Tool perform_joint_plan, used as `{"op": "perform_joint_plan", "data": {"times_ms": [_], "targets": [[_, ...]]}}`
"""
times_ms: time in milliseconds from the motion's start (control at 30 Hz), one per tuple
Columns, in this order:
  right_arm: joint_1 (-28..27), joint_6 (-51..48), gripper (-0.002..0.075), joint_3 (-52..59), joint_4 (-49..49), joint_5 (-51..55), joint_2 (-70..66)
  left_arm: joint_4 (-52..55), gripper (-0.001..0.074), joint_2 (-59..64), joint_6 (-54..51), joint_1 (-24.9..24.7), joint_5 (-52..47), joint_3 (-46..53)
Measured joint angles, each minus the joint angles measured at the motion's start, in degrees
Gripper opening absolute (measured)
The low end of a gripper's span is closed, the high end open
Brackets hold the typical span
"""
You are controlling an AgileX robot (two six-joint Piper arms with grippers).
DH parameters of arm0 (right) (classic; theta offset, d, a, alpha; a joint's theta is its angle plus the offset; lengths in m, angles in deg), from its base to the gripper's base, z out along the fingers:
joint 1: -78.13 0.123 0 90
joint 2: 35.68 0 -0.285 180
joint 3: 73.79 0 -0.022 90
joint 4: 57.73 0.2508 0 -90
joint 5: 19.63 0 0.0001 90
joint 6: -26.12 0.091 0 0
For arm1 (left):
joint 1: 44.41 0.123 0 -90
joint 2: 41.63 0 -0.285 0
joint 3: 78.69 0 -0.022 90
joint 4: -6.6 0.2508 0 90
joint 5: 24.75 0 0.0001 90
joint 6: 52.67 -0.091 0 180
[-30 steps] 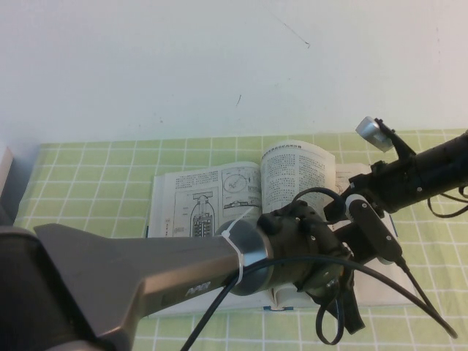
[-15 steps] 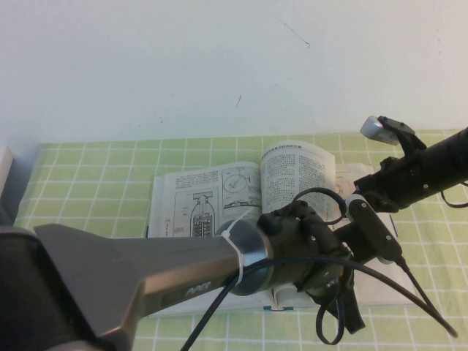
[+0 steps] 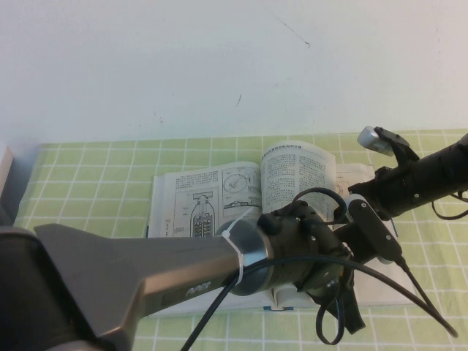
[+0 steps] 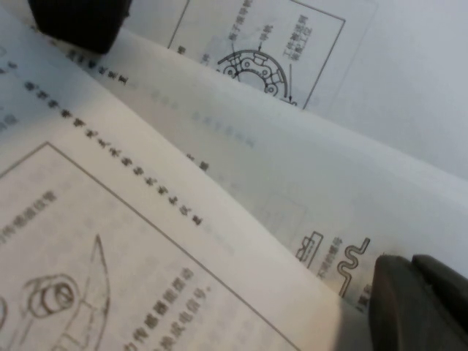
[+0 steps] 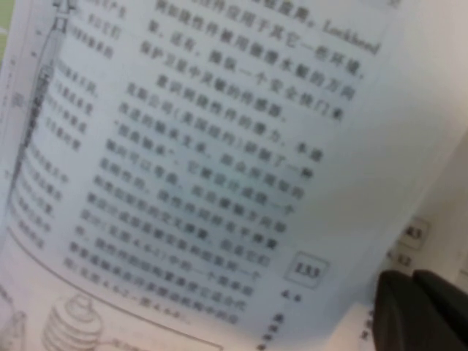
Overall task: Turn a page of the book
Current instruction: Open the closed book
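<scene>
The book (image 3: 186,201) lies open on the green checked cloth, and its left leaf shows a tall machine cutaway. The page (image 3: 296,175) stands up curved from the middle, its dense text side facing the camera. My right gripper (image 5: 423,311) reaches in from the right to the page's outer edge, and its fingers are closed together just beside that edge. The page's text fills the right wrist view (image 5: 205,168). My left gripper (image 4: 248,161) hangs low over the book's lower right leaves. Its fingers (image 4: 77,22) are closed together. The left wrist (image 3: 300,245) hides that part of the book.
The green checked cloth (image 3: 95,175) covers the table up to a white wall behind. A pale object (image 3: 6,172) sits at the far left edge. My left arm (image 3: 131,281) fills the foreground, with black cables looping near the book's front edge (image 3: 333,322).
My right arm's wrist came down a little and moved across. The page stays standing in nearly the same place. My left arm has not moved.
</scene>
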Motion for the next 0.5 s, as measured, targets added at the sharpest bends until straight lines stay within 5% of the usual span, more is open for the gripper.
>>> {"op": "perform_joint_plan", "data": {"times_ms": [500], "targets": [[-0.2,-1.5,-0.0002,-0.4,3.8,2.1,-2.2,0.0,-0.0004,0.1,0.0,0.0,-0.1,0.0]]}}
